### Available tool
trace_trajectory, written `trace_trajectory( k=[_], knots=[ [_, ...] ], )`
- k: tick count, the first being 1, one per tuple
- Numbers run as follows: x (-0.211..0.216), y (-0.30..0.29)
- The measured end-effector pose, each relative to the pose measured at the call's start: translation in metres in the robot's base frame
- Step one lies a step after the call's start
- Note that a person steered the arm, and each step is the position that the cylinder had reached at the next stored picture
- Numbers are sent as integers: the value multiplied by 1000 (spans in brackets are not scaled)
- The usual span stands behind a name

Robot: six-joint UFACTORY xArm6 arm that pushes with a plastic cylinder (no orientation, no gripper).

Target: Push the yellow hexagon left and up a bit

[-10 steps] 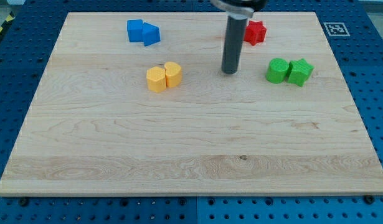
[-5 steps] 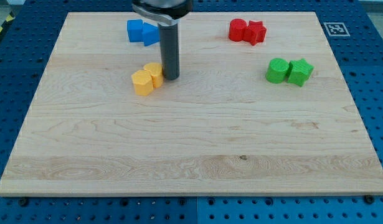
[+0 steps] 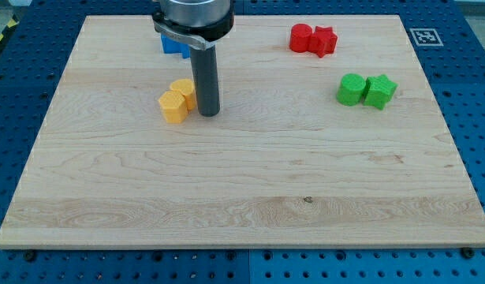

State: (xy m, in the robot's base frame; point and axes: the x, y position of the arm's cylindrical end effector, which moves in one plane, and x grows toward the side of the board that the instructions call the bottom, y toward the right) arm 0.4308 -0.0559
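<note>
Yellow hexagon block (image 3: 173,106) sits in the upper-left part of the pale wooden desk (image 3: 242,197), touching a second yellow block (image 3: 184,91). My tip (image 3: 208,113), a bare rod with no hand to open or close, stands just right of the 2 blocks.

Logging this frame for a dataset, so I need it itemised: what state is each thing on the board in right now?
My tip: down on the board, against the right side of the yellow pair.
Yellow blocks: two, touching each other; the nearer one is the hexagon.
Blue blocks: mostly hidden behind the arm.
Red blocks: paired, touching.
Green blocks: paired, touching.
</note>
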Motion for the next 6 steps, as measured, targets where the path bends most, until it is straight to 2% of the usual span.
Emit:
trace_trajectory(
  k=[2, 4, 5, 6],
  knots=[
    [16, -56],
    [-2, -70],
    [-2, -92],
    [4, -88]
  ],
)
